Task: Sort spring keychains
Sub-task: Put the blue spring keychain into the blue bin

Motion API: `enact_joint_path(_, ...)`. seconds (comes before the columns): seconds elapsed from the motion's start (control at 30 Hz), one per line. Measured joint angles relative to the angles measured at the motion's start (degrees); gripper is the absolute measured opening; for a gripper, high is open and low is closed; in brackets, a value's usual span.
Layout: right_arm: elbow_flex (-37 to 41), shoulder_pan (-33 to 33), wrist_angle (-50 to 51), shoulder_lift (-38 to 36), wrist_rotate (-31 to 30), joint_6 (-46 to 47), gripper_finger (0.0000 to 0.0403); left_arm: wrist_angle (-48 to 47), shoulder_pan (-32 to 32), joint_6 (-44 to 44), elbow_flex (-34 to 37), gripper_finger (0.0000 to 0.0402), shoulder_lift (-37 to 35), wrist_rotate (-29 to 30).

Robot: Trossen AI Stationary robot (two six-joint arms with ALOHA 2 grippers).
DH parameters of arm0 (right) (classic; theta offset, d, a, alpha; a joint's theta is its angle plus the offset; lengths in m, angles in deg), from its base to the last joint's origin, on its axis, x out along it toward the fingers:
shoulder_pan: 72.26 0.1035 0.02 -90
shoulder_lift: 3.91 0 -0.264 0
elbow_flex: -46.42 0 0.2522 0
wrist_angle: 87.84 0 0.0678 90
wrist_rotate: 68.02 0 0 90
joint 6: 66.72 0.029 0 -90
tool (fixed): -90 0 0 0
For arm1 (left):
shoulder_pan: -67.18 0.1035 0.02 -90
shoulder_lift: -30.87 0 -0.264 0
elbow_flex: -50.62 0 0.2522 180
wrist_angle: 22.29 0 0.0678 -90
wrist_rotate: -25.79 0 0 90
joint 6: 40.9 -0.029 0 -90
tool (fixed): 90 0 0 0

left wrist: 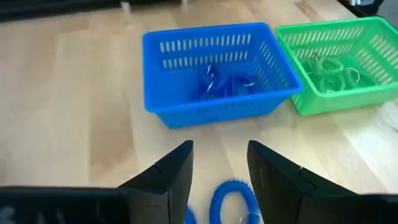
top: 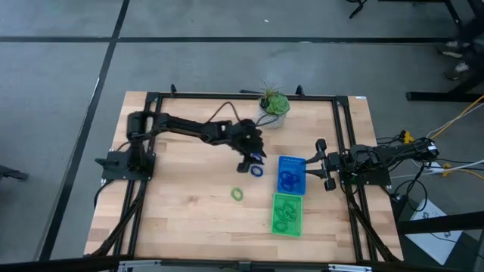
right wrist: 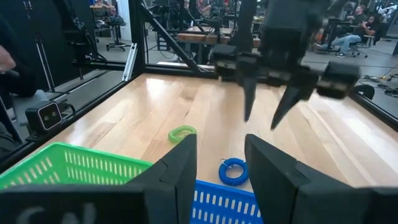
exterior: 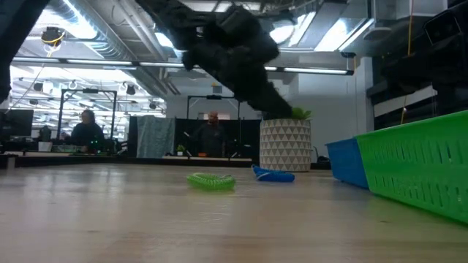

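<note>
While my left arm reaches out across the table (top: 181,219), my left gripper (top: 253,157) hangs above the wood with its fingers apart and nothing between them, right over a blue keychain (top: 257,171) that lies flat on the boards. Nearer the front edge and a little to the left of that one, a green keychain (top: 238,194) lies alone, clear of everything. Behind my left gripper a potted plant (top: 274,106) stands at the back edge. Further right, the blue tray (top: 291,161) holds a cluster of blue keychains, and the green tray (top: 287,230) touching its near end holds green ones. My right gripper (top: 321,164) waits just beside the blue tray, fingers apart and empty.
</note>
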Motion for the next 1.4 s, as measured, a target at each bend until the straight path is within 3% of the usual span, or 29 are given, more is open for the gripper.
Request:
enact_joint_path(0.2, 0.01, -0.01, 0.04, 0.00, 0.38, 0.02, 0.0136, 7.44, 1.56, -0.53, 10.70, 0.0141, -6.77, 5.92)
enact_joint_path(0.3, 0.02, -0.02, 0.04, 0.00, 0.39, 0.00, 0.0136, 12.33, 2.56, -2.86, 16.18, 0.0141, -10.30, 6.19)
enact_joint_path(0.6, 0.00, 0.00, 0.07, 0.00, 0.42, 0.02, 0.0136, 25.58, 3.92, -9.54, 28.15, 0.0141, -10.77, 6.37)
enact_joint_path(0.93, 0.02, 0.00, 0.07, 0.00, 0.42, 0.00, 0.0136, 31.62, 2.43, -11.20, 27.97, 0.0141, -5.73, 6.74)
enact_joint_path(1.4, 0.00, -0.01, 0.09, 0.00, 0.44, 0.00, 0.0136, 25.61, 0.15, -14.92, 18.59, 0.0141, 5.18, 8.08)
